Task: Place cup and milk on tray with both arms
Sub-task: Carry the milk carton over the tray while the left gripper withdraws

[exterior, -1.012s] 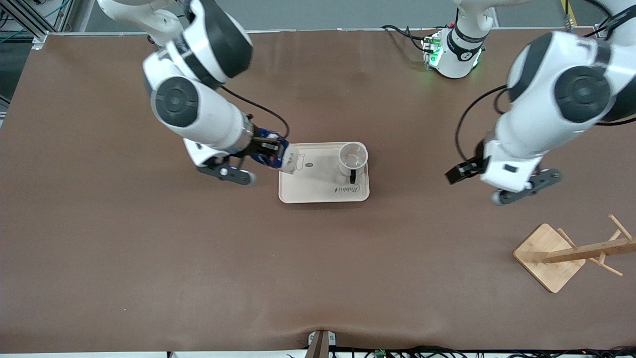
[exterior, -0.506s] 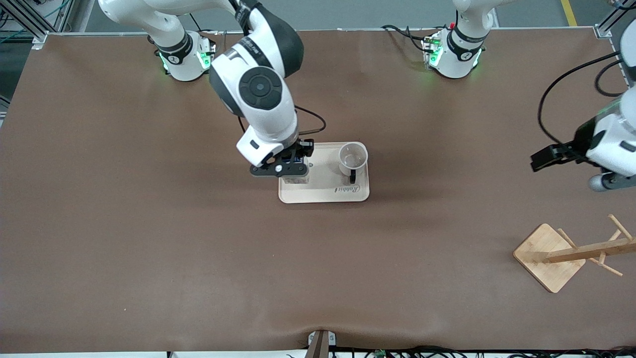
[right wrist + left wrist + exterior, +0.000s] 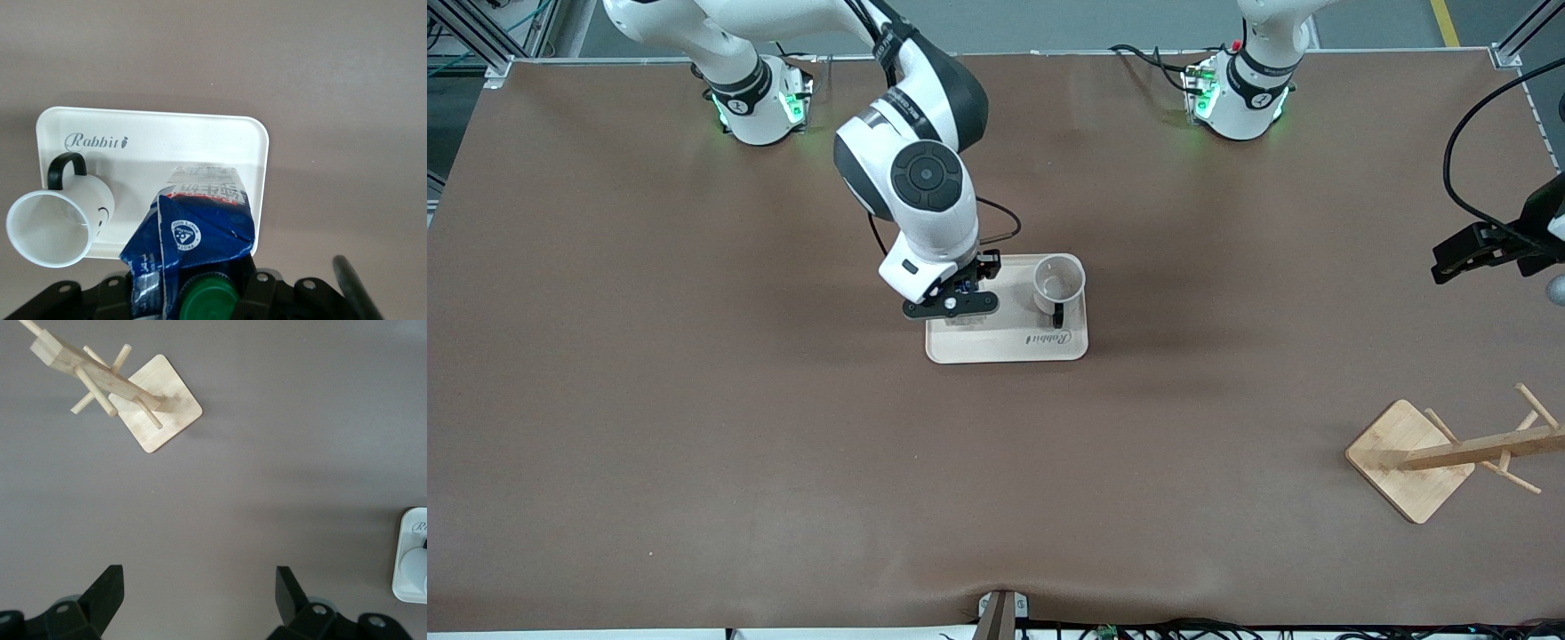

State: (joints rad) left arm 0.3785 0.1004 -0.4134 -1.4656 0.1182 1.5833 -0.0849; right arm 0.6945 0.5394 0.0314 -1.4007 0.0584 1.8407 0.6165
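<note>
The cream tray [image 3: 1009,347] lies mid-table. The white cup [image 3: 1059,280] stands on its end toward the left arm, black handle pointing at the front camera. My right gripper [image 3: 951,305] is shut on the blue-and-white milk [image 3: 963,286] and holds it over the tray's other end. In the right wrist view my right gripper [image 3: 193,297] holds the milk [image 3: 200,223] near its green cap [image 3: 212,300], above the tray [image 3: 200,133], beside the cup [image 3: 57,223]. I cannot tell whether the carton touches the tray. My left gripper [image 3: 198,577] is open and empty over bare table.
A wooden rack with pegs stands upright on its square base [image 3: 1409,458] near the left arm's end, nearer the front camera; it also shows in the left wrist view [image 3: 157,413]. My left hand [image 3: 1554,289] is at the view's edge there. A tray corner [image 3: 413,553] shows in the left wrist view.
My right arm has lowered the milk over the tray's end. My left arm has drawn away from the tray toward its own end of the table.
</note>
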